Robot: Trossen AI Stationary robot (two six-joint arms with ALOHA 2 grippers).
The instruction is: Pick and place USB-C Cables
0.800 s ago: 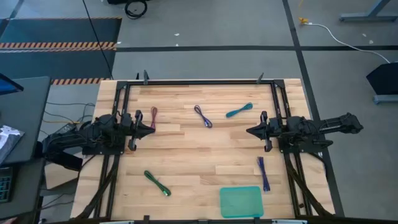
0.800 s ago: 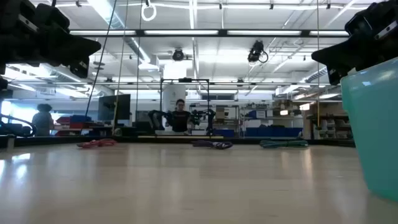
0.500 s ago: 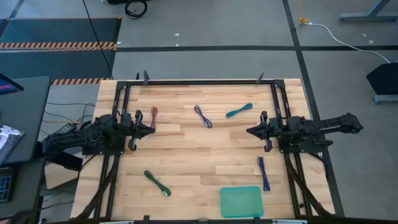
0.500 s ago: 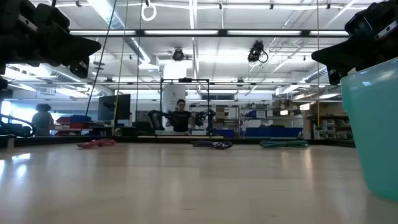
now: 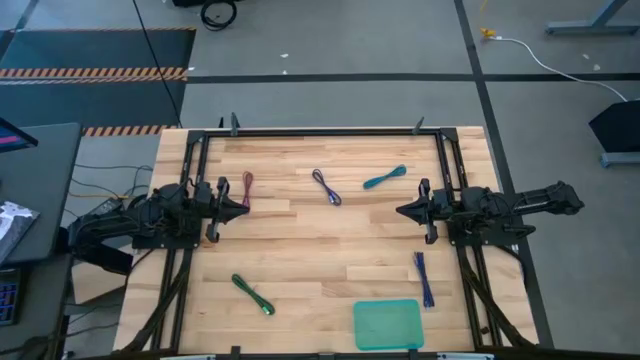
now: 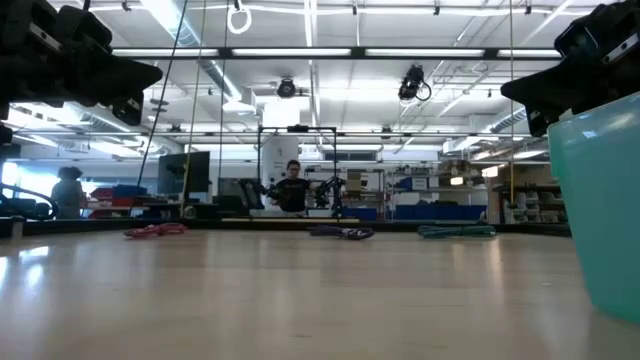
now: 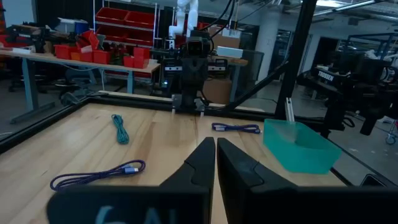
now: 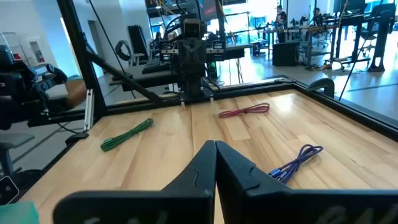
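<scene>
USB-C cables [image 5: 326, 187], green one [image 5: 252, 295] foreshortened

The pale wooden tabletop [image 6: 300, 300] fills the lower half of the frame, level and running back to a far edge at mid-height. Along that edge lie three small cables: a maroon cable [image 6: 155, 230] at left, a purple cable [image 6: 342, 232] near the centre, and a teal cable [image 6: 456, 231] to the right. A teal tray [image 6: 600, 210] looms at the right edge, very close to the camera. Dark arm parts hang in the upper left [image 6: 70, 60] and upper right [image 6: 580, 60] corners. Beyond the tabletop, a person [image 6: 292, 186] sits at centre and another person [image 6: 68, 190] stands at far left, under ceiling strip lights.
</scene>
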